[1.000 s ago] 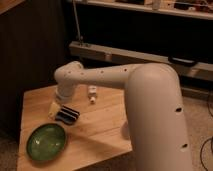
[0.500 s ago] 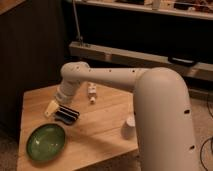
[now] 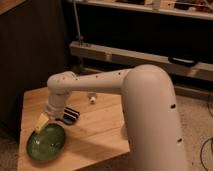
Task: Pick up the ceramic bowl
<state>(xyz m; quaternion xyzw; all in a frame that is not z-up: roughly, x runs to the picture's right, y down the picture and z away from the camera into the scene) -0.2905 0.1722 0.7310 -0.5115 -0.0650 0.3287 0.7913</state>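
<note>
Arm: the robot's white arm (image 3: 150, 115) fills the near right of the view, reaches left across the table and bends down at a rounded joint directly above the gripper.

Ceramic bowl: the green glazed bowl (image 3: 47, 145) sits at the near left corner of the wooden table (image 3: 102, 132), just below the gripper and on its near side, upright, its inside bare.

Gripper: the gripper (image 3: 42, 123) hangs low over the bowl's far rim, its pale yellow tip at the rim's edge; contact cannot be told.

Grip: whether the hand is released or clenched cannot be told from this view.

Dark object: a small dark item (image 3: 71, 116) lies on the tabletop just to the gripper's right, beside the bowl's far edge.

White object: a small white item (image 3: 92, 100) stands farther right of the gripper and beyond it, partly tucked under the arm.

Background: a pale metal rail (image 3: 125, 54) runs across dark shelving well beyond the gripper.
</note>
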